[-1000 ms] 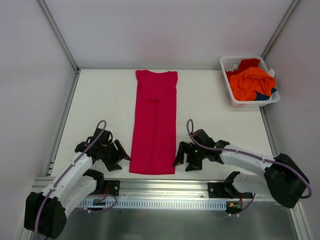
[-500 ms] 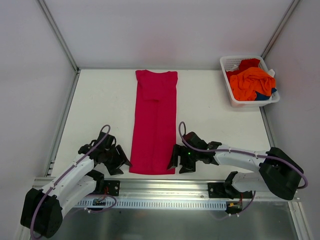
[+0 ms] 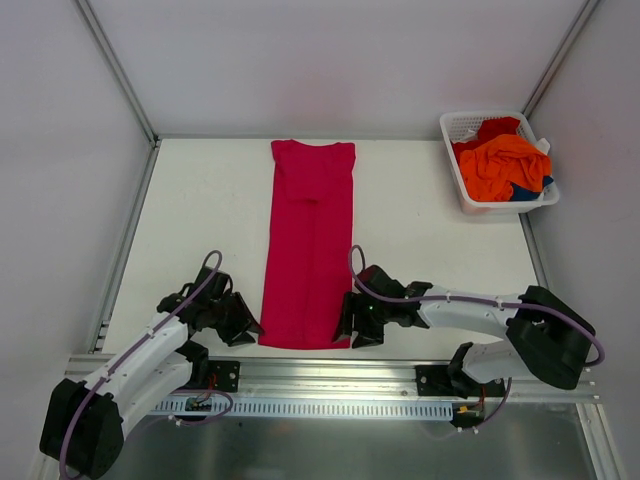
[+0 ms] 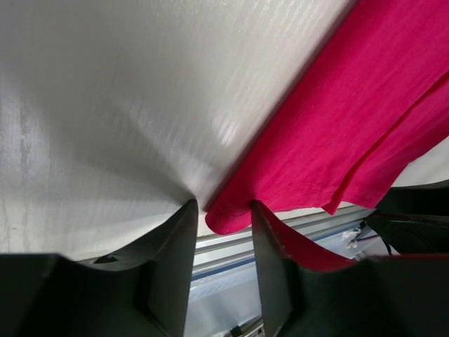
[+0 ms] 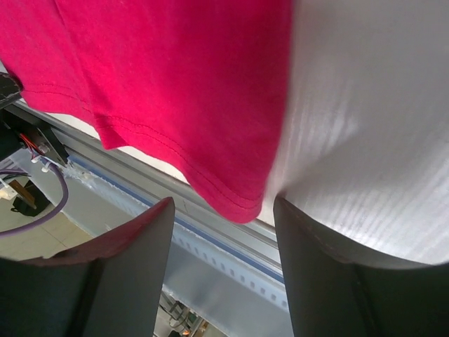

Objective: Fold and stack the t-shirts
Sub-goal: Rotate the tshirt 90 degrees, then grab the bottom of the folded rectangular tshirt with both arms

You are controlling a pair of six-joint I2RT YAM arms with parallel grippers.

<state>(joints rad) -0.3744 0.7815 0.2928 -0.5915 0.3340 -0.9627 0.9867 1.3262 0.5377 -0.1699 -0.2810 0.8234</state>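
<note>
From above, a long magenta-pink cloth t-shirt (image 3: 309, 245), folded into a narrow strip, lies flat on the white table (image 3: 200, 210), and a white slotted plastic basket (image 3: 470, 195) at far right holds an orange shirt (image 3: 505, 165). The left gripper (image 4: 223, 217), in its wrist view, stands parted around the shirt's near-left corner, perhaps touching it. The right gripper (image 5: 224, 210) is parted around the near-right corner, not clamped

Top external: my fixed overview, high behind arm bases, looking down over whole table (image 3: 200, 200).
Left wrist: very close, low over table, sighting between own fingers (image 4: 172, 260) at near left corner of magenta shirt (image 4: 351, 126).
Right wrist: equally close, aimed at shirt's near right corner.
Shared in all three: shirt's near hem, table front edge.
</note>
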